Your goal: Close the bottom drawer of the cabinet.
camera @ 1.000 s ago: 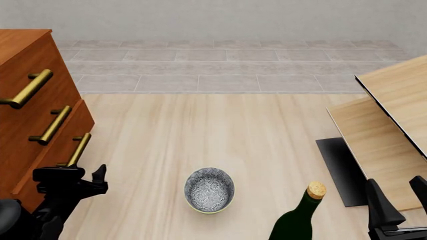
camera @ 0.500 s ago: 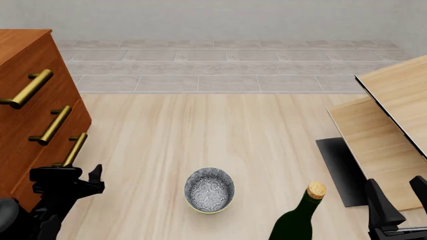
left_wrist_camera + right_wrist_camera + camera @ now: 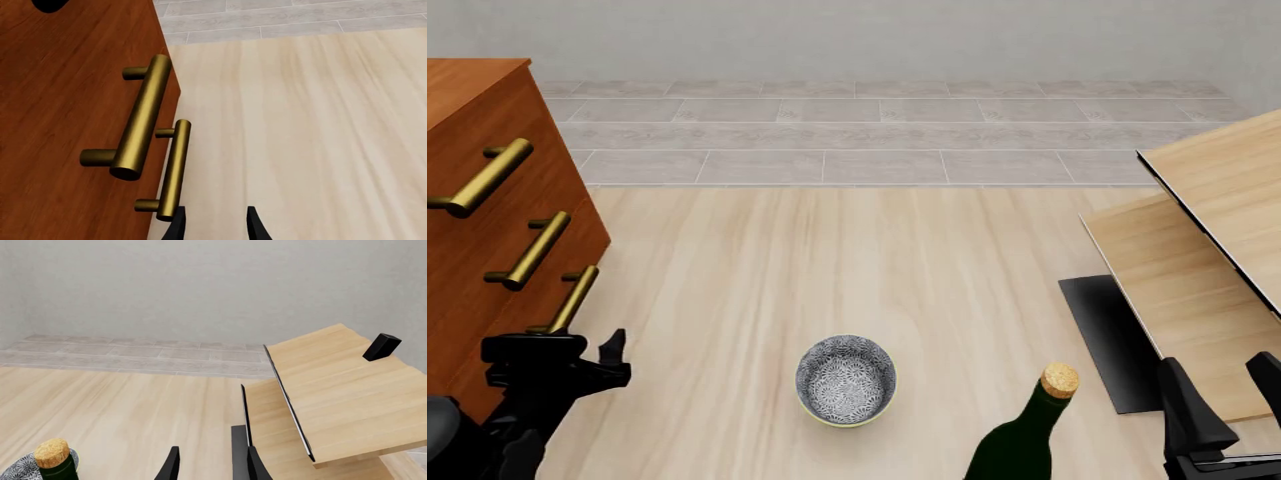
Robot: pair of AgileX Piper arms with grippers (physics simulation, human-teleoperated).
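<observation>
Bright, even, sharp simulator light; faint shadows, no glare or blur.

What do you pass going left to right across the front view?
cabinet → bottom drawer → left gripper → patterned bowl → corked green bottle → black mat → light-wood panels, with the right gripper below them.

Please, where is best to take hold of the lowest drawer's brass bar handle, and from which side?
Probably grip the bottom drawer's brass bar handle mid-bar, between its two posts, coming from the open floor side. The bar stands off the reddish-brown wooden front, so the left gripper could close across it.
</observation>
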